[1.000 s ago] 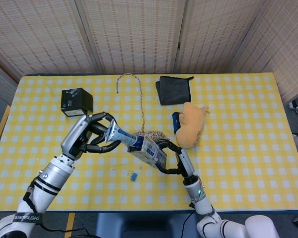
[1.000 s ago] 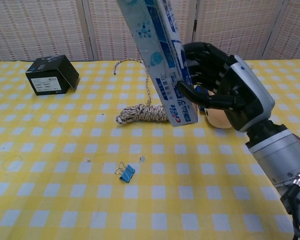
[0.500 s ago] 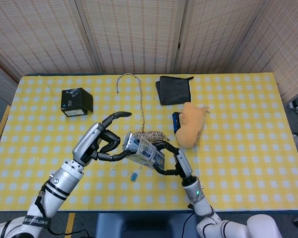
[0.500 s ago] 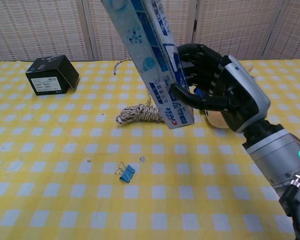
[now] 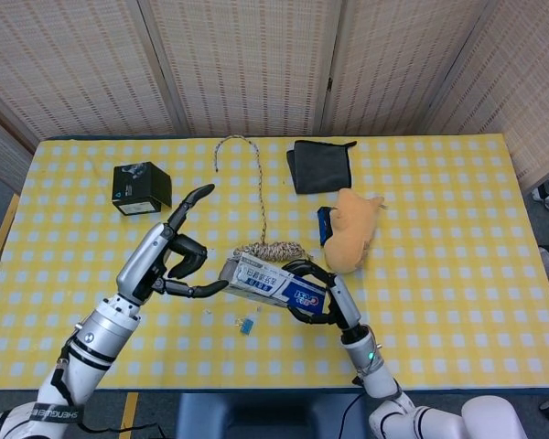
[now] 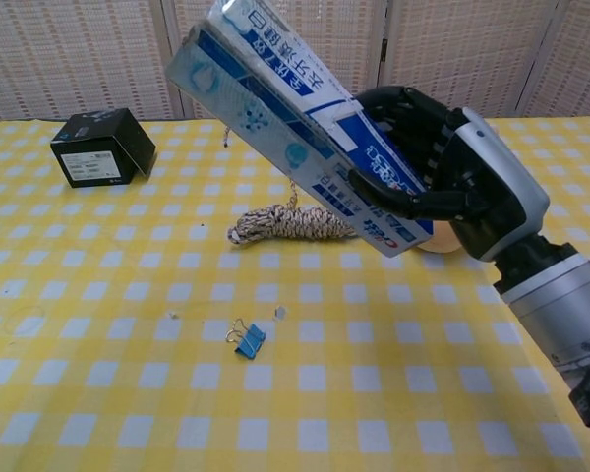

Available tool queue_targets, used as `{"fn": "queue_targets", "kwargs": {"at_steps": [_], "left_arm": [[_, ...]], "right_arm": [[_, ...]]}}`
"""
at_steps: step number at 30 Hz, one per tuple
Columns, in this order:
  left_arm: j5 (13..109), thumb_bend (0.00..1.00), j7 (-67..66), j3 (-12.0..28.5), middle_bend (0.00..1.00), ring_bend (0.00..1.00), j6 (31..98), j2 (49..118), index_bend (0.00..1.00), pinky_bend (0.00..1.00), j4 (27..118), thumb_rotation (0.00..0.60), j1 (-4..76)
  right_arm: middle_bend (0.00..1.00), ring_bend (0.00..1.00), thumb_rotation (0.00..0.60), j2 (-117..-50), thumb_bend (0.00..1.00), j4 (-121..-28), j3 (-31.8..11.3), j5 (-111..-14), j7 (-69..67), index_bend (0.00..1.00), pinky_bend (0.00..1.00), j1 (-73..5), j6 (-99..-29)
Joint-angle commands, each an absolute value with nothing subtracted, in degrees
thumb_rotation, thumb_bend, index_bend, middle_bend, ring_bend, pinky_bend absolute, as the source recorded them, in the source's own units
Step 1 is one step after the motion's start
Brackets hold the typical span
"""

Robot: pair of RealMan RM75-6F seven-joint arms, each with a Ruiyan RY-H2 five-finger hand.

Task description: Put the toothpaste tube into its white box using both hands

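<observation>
Right hand [image 6: 452, 187] gripping white box [image 6: 300, 133] near one end, held tilted above yellow checked table [image 5: 439, 265], over rope coil [image 6: 275, 224]. Left hand [image 5: 169, 256] open, fingers spread, holding nothing, fingertip just beside box's far end. Toothpaste tube itself not visible, cannot tell where. Blue binder clip [image 6: 246, 339] on table below; black box [image 5: 140, 187], plush toy [image 5: 352, 233], dark cloth [image 5: 320, 166] farther back.
</observation>
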State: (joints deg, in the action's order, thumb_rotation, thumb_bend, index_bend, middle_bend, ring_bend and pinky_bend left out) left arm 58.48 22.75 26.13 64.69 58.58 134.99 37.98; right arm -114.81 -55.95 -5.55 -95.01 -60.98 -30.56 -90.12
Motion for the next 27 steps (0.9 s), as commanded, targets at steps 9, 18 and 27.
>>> {"fn": "queue_targets", "kwargs": {"at_steps": [9,18,27], "left_arm": [[63.0,0.2,8.7,17.3,0.51,0.43,72.2,55.3,0.0,0.44,130.9,0.6,30.3],[70.1,0.19,0.9,12.2,0.47,0.37,75.2,59.3,0.0,0.32,119.3,0.6,27.6],[72.6,0.19,-3.3,9.9,0.4,0.32,75.3,65.0,0.0,0.25,109.6,0.6,27.2]], "right_arm": [[0.33,0.38,0.6,-107.4,0.32,-55.9,-2.6,-96.3,-52.7,0.41,0.4,-27.1,-91.8],[0.33,0.38,0.6,-104.6,0.32,-49.1,0.6,-95.2,-49.9,0.41,0.4,-23.7,-89.3],[0.33,0.38,0.6,-106.8,0.32,-41.4,2.3,-94.7,-52.2,0.41,0.41,-22.0,-86.2]]}}
